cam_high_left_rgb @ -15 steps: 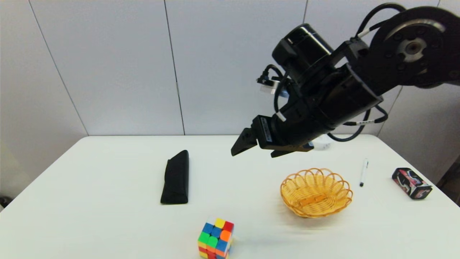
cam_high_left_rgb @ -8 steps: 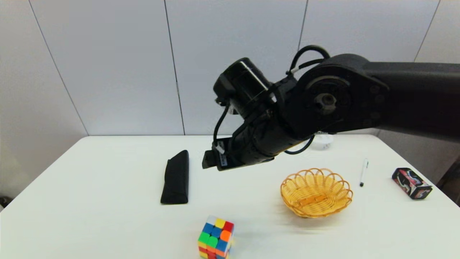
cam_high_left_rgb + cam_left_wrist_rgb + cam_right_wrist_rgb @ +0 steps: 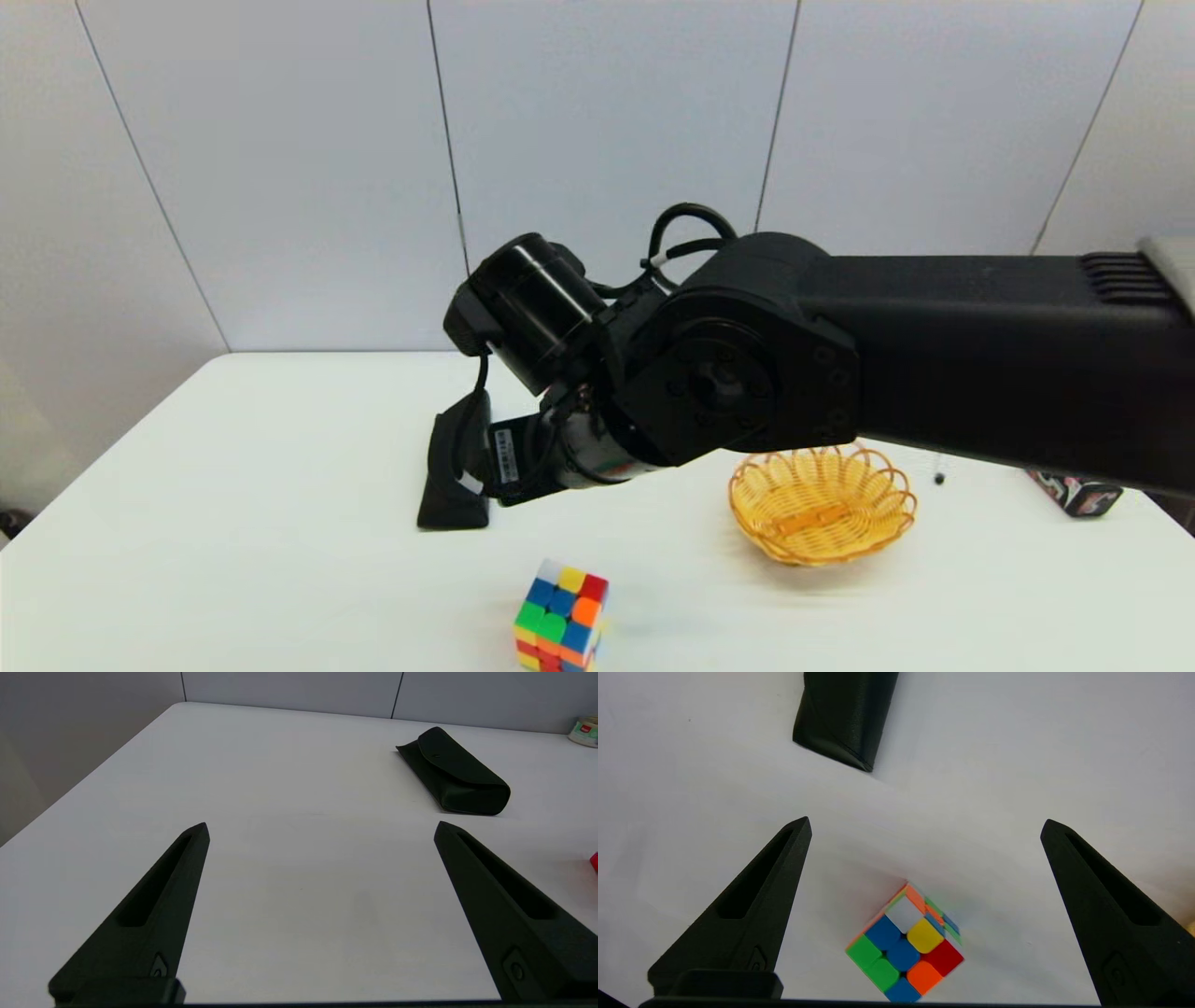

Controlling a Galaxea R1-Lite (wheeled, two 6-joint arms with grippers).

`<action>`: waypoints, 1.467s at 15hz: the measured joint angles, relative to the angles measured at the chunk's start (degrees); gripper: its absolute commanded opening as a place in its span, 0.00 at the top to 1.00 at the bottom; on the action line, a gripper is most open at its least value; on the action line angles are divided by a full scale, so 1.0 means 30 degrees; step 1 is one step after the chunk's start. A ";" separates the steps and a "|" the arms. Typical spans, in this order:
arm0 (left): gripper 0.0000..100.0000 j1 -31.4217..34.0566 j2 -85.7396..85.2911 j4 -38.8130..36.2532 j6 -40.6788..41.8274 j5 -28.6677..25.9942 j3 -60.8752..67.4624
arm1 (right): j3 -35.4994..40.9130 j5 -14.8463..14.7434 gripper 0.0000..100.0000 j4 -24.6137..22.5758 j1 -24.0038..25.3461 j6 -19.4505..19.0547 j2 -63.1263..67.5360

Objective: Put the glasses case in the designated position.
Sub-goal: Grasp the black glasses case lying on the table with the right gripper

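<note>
The right gripper's (image 3: 924,826) two fingers (image 3: 752,891) are spread wide apart and grasp nothing; in the right wrist view they frame bare table (image 3: 1041,742) with one multicoloured puzzle cube (image 3: 906,945) lying between them and one end of the glasses case (image 3: 845,714) beyond their tips. In the head view the right arm (image 3: 747,373) reaches across from the right, its wrist just beside the glasses case (image 3: 448,476) and hiding part of it. The one glasses case lies flat on the table, left of centre, well apart from the one yellow wicker basket (image 3: 822,504), with its flap shut. The puzzle cube (image 3: 560,616) sits near the front edge, between case and basket. One black box with red-and-white print (image 3: 1078,493) peeks out under the arm at the far right. The left gripper's (image 3: 322,826) two fingers (image 3: 159,891) are likewise parted and empty, low over the table near its left side, with the glasses case (image 3: 453,772) ahead of them.
</note>
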 measured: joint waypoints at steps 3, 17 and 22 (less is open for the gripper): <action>0.00 0.0000 0.0000 0.0016 0.0000 0.0008 0.0000 | 0.0000 -0.0167 0.00 -0.0699 0.0118 0.1776 0.0463; 0.00 0.0000 0.0000 0.0000 0.0000 0.0000 0.0000 | -0.0138 -0.0260 0.00 -0.8058 -0.0252 0.2629 0.2714; 0.00 0.0000 0.0000 0.0008 0.0000 0.0000 0.0000 | -0.0057 0.0321 0.00 -0.8017 -0.0748 0.2536 0.3466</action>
